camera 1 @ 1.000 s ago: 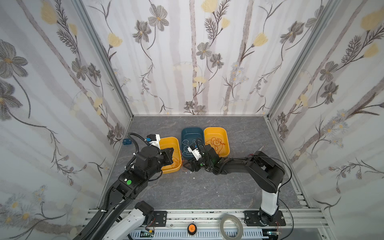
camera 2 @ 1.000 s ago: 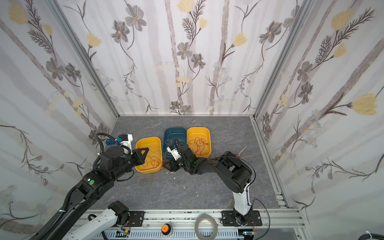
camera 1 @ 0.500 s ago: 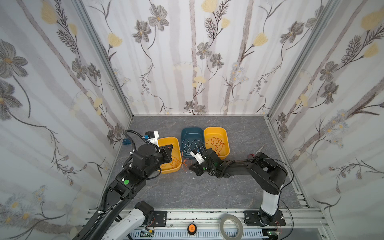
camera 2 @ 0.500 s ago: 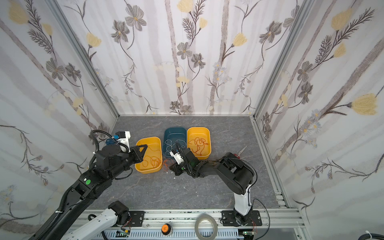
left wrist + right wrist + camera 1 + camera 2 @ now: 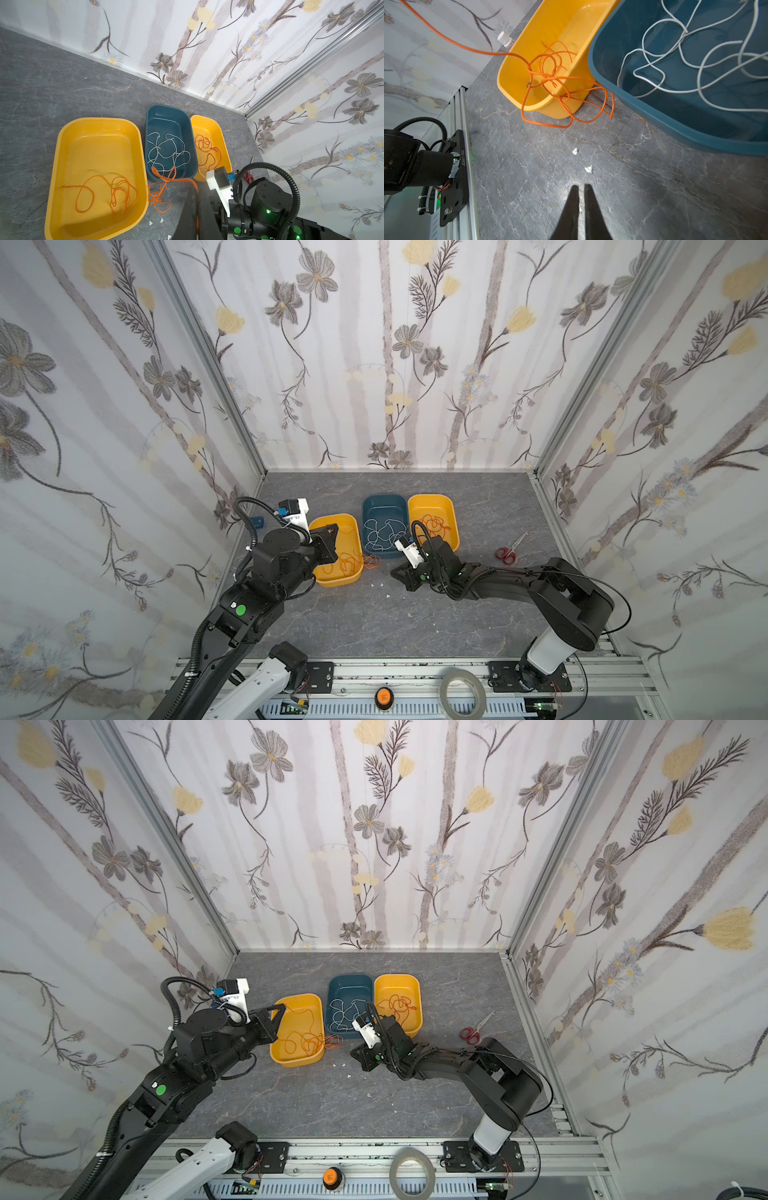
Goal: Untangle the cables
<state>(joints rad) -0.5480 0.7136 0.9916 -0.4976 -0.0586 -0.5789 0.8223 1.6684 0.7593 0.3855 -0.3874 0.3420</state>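
An orange tangle of cables (image 5: pixel 368 562) (image 5: pixel 330 1042) spills over the near right corner of the left yellow tray (image 5: pixel 332 578) onto the floor. My left gripper (image 5: pixel 195 187) is shut on one orange strand (image 5: pixel 164 177) that rises from this tangle (image 5: pixel 158 193); in both top views it hangs over that tray (image 5: pixel 332 531) (image 5: pixel 282 1007). White cables (image 5: pixel 382 531) (image 5: pixel 685 62) lie in the blue tray (image 5: pixel 384 502). More orange cables (image 5: pixel 432 526) fill the right yellow tray (image 5: pixel 430 499). My right gripper (image 5: pixel 581 186) (image 5: pixel 395 572) hovers low over bare floor, just short of the tangle (image 5: pixel 560 91), jaws a narrow slit apart and empty.
Red-handled scissors (image 5: pixel 509 549) lie on the floor at the right. A grey tape roll (image 5: pixel 463 691) sits on the front rail. A small white bottle (image 5: pixel 505 39) stands by the left wall. White scraps (image 5: pixel 588 169) dot the floor ahead of my right gripper.
My right gripper has drawn back from the tangle between the trays mainly to the right. The left gripper has shifted slightly left and back, with the orange strand still in it.
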